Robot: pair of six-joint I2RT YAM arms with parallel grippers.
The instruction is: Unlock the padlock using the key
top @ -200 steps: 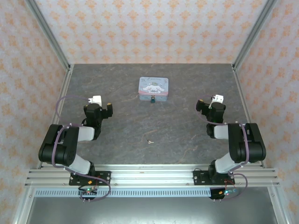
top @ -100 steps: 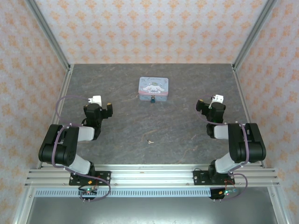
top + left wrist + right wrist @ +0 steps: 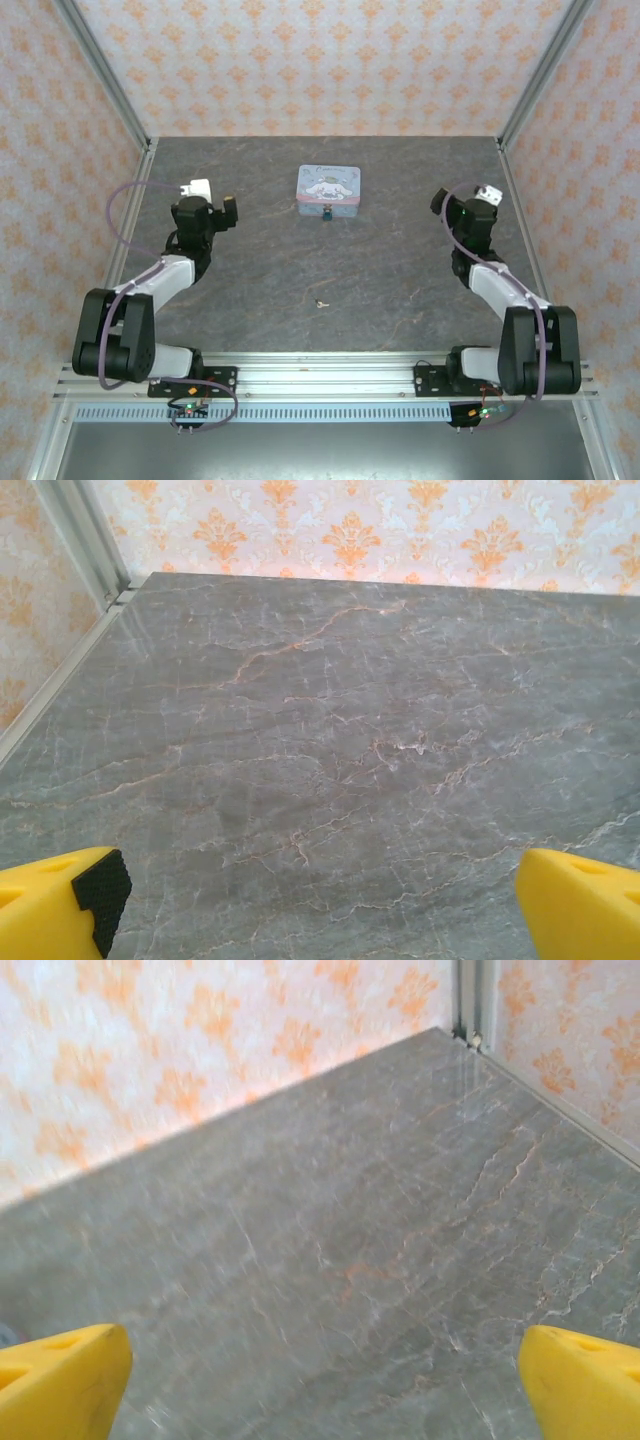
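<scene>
The padlock, tiny, dark bluish with a brassy part, sits at the near edge of the pale blue tin at the middle back of the table. The key, a thin silvery sliver, lies alone on the grey stone table nearer the arms. My left gripper hovers far left of the tin, open, its yellow fingers wide apart over bare table with nothing between them. My right gripper is far right of the tin, also open, its yellow fingers spread over bare stone.
Patterned orange walls with metal frame posts enclose the table on three sides. The left wrist view looks toward the far left corner, the right wrist view toward the far right corner. Open stone lies between the key and the tin.
Both arms have lifted their grippers higher over the table. Each gripper has moved almost straight up. Key, padlock and tin lie unmoved.
</scene>
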